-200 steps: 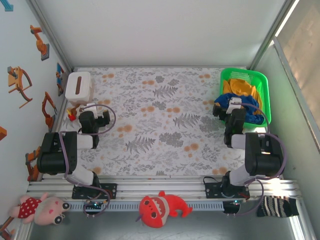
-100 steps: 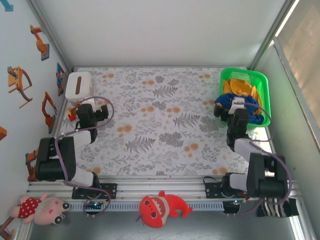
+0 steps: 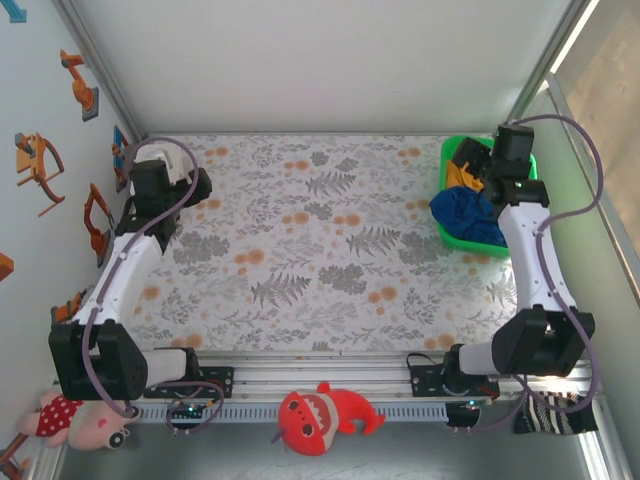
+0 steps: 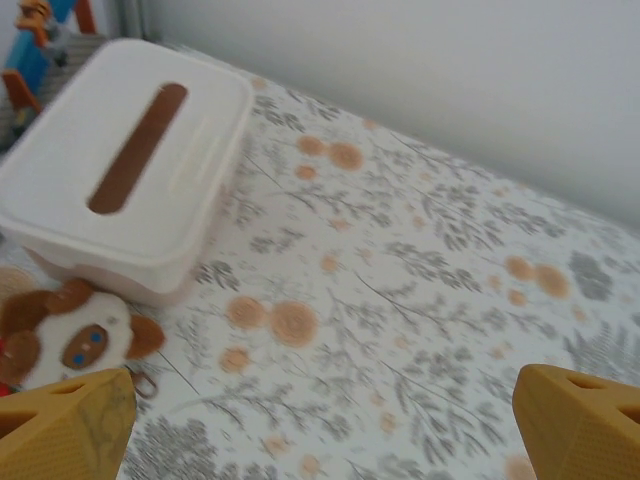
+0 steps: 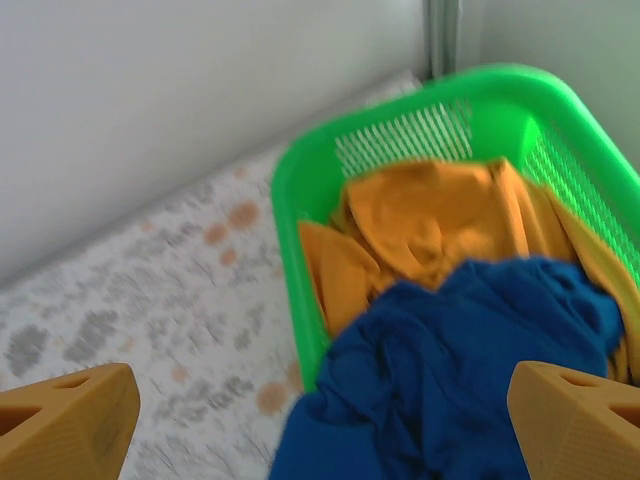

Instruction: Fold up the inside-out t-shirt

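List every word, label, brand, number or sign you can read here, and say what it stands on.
No text can be read.
The blue t-shirt shows no legible lettering in the top or right wrist views.
The white tissue box has a plain lid with no print.
The wall stickers are pictures and carry no readable words.

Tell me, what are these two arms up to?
Two robot arms are meant to fold the blue t-shirt, but nothing is held yet. The shirt lies crumpled in the green basket at the far right corner of the table, over an orange garment and spilling across the rim. The right gripper hovers open above it. The left gripper, also open, hangs near the tissue box.
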`<state>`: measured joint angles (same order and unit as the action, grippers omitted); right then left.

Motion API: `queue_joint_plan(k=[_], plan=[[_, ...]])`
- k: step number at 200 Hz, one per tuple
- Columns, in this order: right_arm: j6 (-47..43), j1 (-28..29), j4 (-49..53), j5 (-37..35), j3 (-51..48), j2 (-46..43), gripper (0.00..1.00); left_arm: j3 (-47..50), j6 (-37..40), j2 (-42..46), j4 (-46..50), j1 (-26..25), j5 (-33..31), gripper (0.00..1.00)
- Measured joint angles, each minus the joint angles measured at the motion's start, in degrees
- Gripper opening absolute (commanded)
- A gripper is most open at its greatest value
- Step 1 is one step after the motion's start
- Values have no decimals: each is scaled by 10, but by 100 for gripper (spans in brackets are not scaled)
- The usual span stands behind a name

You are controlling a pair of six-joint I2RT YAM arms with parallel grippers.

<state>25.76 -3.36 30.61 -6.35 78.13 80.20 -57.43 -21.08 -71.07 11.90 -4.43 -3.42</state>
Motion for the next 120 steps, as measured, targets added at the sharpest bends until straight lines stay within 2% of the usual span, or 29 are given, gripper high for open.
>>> queue_joint_plan(k=[26,59,78,110,120], plan=[[33,-10,99,-28,-26,36,94,6,-31,43,63,-38,51,96],[64,-34,149,-42,-52,80,90,33,-55,78,94,-71,90,96],[76,-45,149,-36,-52,126,79,46,-66,81,103,-78,103,96],[86,-62,144,-20,-19,222,45,55,-71,75,117,-83,120,96],[85,-70,144,-12,-3,250,40,55,-71,75,123,-84,124,96]])
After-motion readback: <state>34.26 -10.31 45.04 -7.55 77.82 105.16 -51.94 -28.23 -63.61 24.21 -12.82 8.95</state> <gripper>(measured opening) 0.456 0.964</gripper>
